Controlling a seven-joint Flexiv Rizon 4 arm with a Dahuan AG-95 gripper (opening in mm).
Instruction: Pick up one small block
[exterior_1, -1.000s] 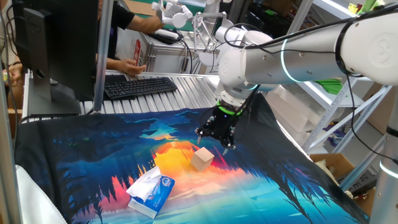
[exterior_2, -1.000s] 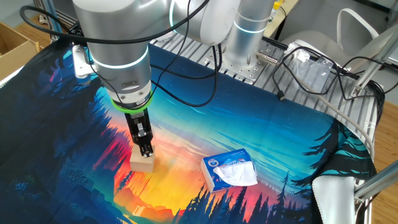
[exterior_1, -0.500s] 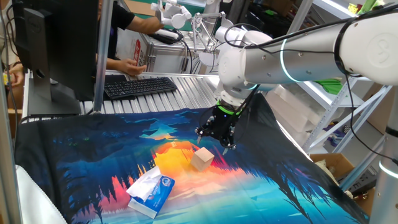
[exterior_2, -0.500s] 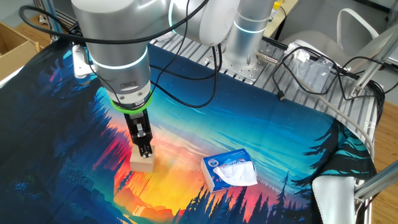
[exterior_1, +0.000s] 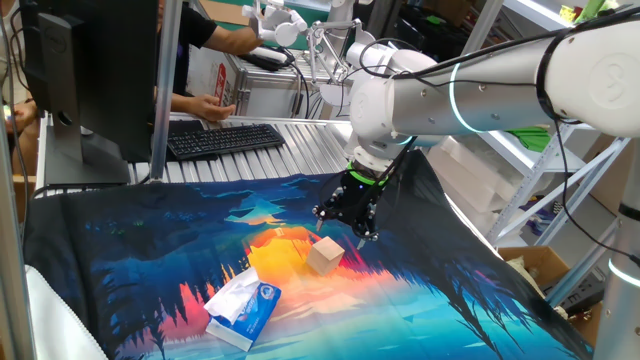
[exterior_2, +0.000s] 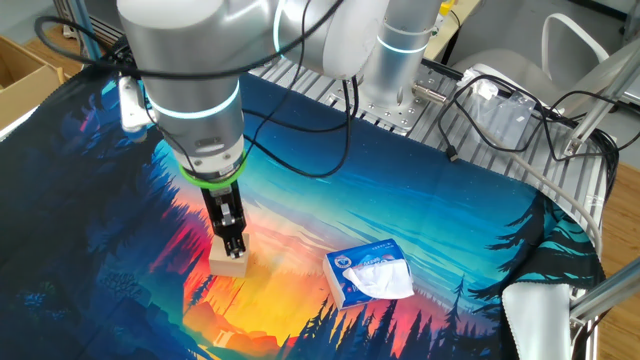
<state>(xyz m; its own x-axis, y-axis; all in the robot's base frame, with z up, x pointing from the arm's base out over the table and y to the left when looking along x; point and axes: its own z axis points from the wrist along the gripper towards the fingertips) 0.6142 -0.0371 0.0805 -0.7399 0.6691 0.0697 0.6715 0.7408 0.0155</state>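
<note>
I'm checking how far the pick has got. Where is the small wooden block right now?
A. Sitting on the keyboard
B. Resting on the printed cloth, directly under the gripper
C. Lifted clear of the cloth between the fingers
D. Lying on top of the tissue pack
B: the small block sits flat on the cloth with the gripper poised just above it, apart from the tissue pack.

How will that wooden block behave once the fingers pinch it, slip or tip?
The small block looks rigid, so it probably won't deform. Its flat faces should suit the gripper; slip seems unlikely. It sits flat on the printed cloth, so rolling looks improbable, though an off-centre pinch might twist it.
</note>
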